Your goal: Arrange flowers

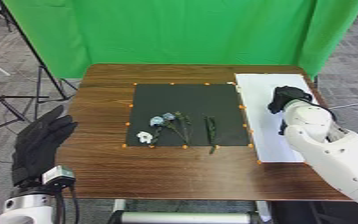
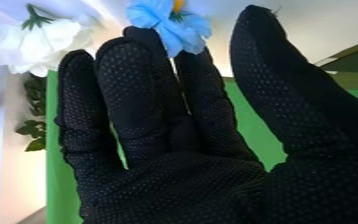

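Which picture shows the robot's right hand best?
The right wrist view, because the hand is big and close there, with curled fingers and the thumb apart. The head view shows it small, over the white panel.

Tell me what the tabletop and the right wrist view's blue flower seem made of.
The tabletop looks like wood or laminate, faintly glossy, with brown grain streaks. The blue flower looks like matte fabric, its petals thin and creased, though possibly real.

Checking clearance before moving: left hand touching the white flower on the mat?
Apart. Head view: brown table and dark mat separate left hand from white flower.
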